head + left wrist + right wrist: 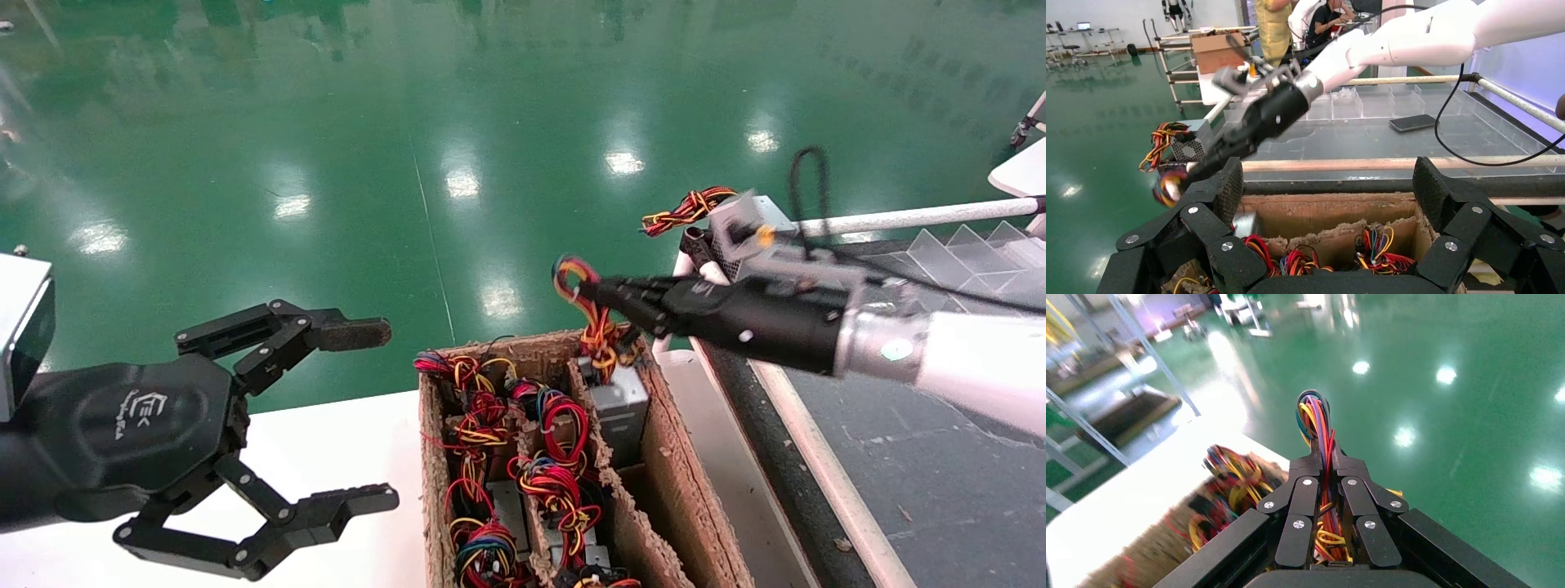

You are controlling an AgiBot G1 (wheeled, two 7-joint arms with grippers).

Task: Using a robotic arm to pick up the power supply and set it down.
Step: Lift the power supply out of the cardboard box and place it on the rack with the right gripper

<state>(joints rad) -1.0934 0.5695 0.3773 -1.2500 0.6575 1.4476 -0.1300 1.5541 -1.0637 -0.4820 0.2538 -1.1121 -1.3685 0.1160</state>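
Note:
My right gripper (590, 291) is shut on the looped red, yellow and orange wires (574, 276) of the power supply (619, 407). Its grey metal body hangs upright below the loop, its lower part still inside the far right compartment of the brown cardboard box (663, 425). In the right wrist view the wire loop (1315, 416) sticks out past the closed gripper (1324, 458), with more strands pinched between the fingers. The left wrist view shows the right gripper (1187, 180) holding the loop (1167, 187) above the box (1321, 211). My left gripper (386, 412) hangs open left of the box, holding nothing.
The cardboard box holds several more wire bundles (482, 457) in its compartments. Another grey box (739, 220) with wires jutting sideways (685, 208) lies on the dark table (923, 457) to the right, beside a white rail (915, 216) and clear dividers (972, 245). A white surface (343, 457) lies under the left gripper.

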